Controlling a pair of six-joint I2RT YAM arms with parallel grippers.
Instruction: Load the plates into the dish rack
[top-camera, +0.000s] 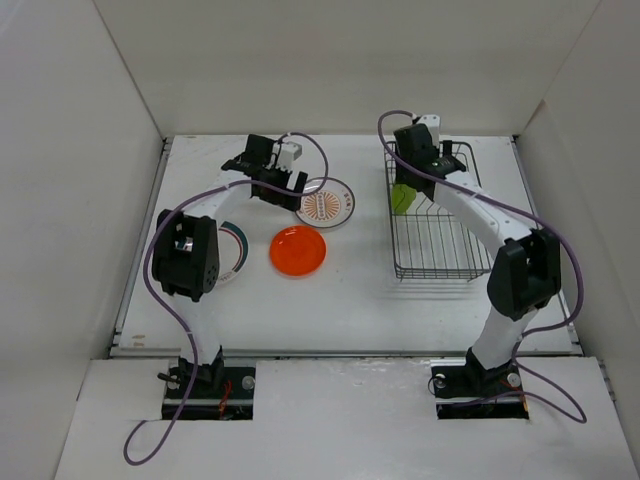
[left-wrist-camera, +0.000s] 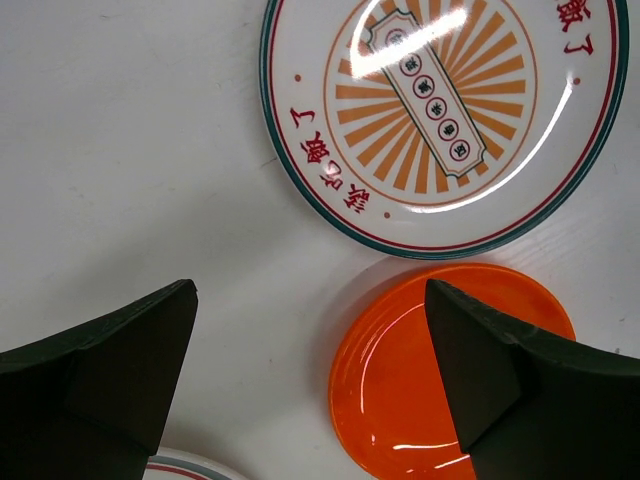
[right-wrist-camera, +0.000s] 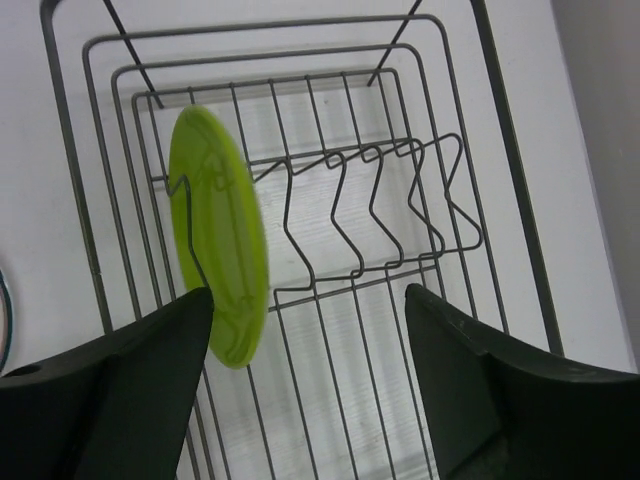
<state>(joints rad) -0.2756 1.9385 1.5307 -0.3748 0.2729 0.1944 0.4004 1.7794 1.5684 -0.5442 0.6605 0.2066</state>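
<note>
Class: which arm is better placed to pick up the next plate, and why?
Left. The left hand hovers open over the orange plate and sunburst plate; the right hand is over the dish rack.

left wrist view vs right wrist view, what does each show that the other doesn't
Only the left wrist view: the sunburst plate, the orange plate and a sliver of a third plate at the bottom edge. Only the right wrist view: the dish rack with the lime green plate standing on edge inside it, plus a thin plate rim at the left edge, unidentifiable. Both: the white table; the left end effector and the right end effector are each open and empty.
</note>
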